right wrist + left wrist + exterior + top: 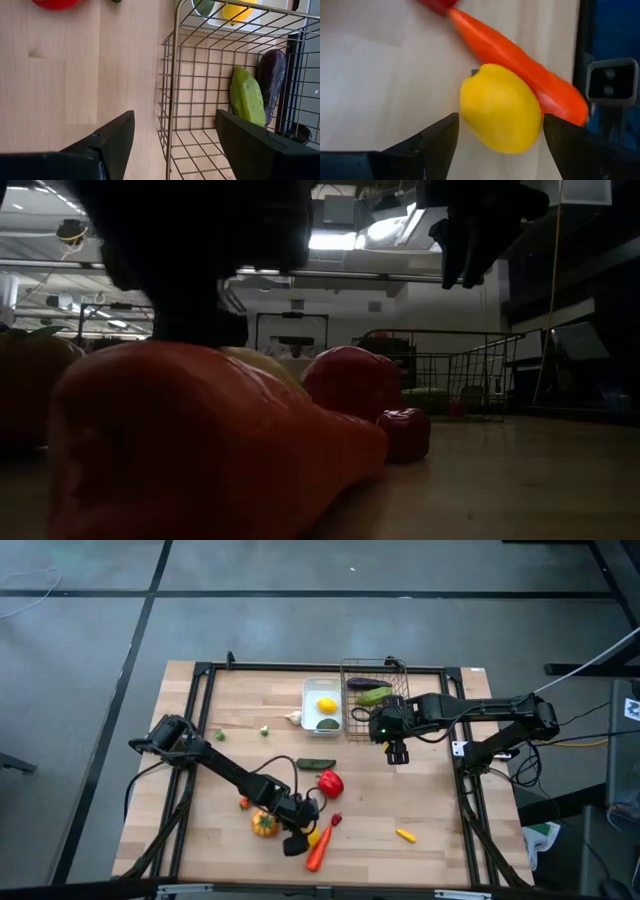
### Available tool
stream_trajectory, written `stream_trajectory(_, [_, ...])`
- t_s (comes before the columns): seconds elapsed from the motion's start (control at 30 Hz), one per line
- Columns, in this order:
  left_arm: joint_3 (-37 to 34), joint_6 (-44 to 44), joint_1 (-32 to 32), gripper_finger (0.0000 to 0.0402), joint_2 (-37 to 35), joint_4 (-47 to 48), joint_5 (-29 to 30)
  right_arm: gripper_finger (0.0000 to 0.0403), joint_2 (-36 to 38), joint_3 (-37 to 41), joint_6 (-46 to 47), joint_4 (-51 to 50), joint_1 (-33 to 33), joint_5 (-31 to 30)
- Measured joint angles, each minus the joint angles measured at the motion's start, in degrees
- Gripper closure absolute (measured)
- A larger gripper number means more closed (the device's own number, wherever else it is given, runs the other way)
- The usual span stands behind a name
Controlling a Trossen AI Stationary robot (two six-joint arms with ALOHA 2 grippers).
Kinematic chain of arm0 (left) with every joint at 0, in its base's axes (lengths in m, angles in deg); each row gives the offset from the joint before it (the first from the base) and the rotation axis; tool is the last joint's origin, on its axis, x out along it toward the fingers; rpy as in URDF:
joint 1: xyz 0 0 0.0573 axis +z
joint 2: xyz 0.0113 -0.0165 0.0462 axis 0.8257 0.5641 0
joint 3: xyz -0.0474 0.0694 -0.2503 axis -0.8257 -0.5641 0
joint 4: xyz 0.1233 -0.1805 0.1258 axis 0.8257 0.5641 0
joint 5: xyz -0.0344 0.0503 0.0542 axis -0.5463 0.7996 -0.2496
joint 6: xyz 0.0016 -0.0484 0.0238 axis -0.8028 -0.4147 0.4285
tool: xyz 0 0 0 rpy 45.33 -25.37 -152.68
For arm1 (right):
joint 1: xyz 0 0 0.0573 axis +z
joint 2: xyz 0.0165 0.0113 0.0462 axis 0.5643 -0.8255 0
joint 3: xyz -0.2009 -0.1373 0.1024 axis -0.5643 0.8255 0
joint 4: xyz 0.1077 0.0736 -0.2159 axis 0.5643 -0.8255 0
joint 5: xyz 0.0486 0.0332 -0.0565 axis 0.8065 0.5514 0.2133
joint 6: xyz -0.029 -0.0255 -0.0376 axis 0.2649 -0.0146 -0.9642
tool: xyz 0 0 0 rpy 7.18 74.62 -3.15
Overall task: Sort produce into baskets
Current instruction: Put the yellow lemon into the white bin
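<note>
Lemon point(501, 107), bright yellow and smooth with a small stem nub, lies on the table point(430, 810) touching a long orange carrot point(520, 60). The left gripper point(497, 145) hangs over the lemon, fingers spread to either side of it, not gripping. Away from the lemon, the right gripper point(172, 135) hovers open beside the wire basket point(172, 75), which holds a green vegetable point(247, 97) and a dark eggplant point(272, 77).

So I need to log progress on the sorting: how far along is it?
Partly done. The wire basket holds an eggplant and a green vegetable; the white tray holds a lemon. The left gripper is open around a yellow lemon beside the carrot. The right gripper is open and empty. The red pepper, cucumber and others remain.
</note>
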State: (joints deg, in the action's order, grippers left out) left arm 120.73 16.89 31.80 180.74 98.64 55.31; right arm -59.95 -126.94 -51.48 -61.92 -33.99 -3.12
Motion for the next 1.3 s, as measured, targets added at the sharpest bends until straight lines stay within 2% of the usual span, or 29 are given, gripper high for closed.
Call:
stream_trajectory(0.13, [0.00,-6.35,1.05,0.0119,0.00,-0.06,0.01,0.0127,0.00,0.00,0.00,0.00,0.00,0.01])
stream_trajectory(0.37, [-0.15,-12.20,1.99,0.0119,0.00,-0.46,0.02,0.0127,0.00,0.00,0.00,0.00,0.00,0.00])
stream_trajectory(0.57, [-0.26,-12.43,1.61,0.0130,-0.02,-0.34,0.11,0.0127,0.00,-0.02,-0.15,0.00,0.00,0.01])
stream_trajectory(1.0, [-0.28,-9.77,1.40,0.0222,-0.11,-0.47,0.09,0.0127,0.00,-0.02,-0.18,0.00,0.00,0.00])
stream_trajectory(1.3, [-0.28,-6.81,1.40,0.0230,-0.11,-0.50,0.09,0.0127,0.00,-0.02,-0.21,0.00,0.01,0.00])
